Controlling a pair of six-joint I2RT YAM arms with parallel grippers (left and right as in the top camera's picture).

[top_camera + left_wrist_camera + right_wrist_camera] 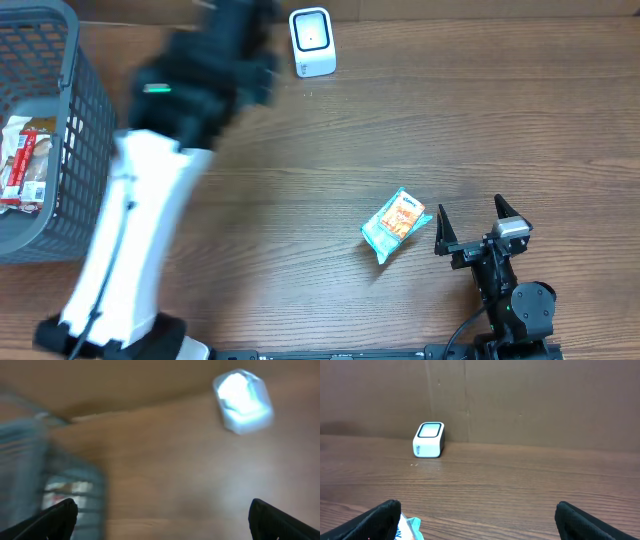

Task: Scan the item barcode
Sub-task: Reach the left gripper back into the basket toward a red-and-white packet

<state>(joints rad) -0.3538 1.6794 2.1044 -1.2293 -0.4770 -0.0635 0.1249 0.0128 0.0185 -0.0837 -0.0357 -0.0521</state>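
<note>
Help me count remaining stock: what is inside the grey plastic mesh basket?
Red-and-white packets lie in the grey plastic mesh basket, at the overhead picture's edge, which cuts them off; their number is unclear.

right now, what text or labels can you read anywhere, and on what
no text here reads clearly.
print on the snack packet: too small to read.
small mark on the side of the scanner: too small to read.
red and white packets in the basket: print blurred.

- White rounded plastic barcode scanner [311, 42]: upright, with a dark-rimmed window on its face, at 12 o'clock in the overhead view.
- Light-blue plastic snack packet [397, 223] with orange print: lying flat, at 5 o'clock from the scanner, well apart.
</note>
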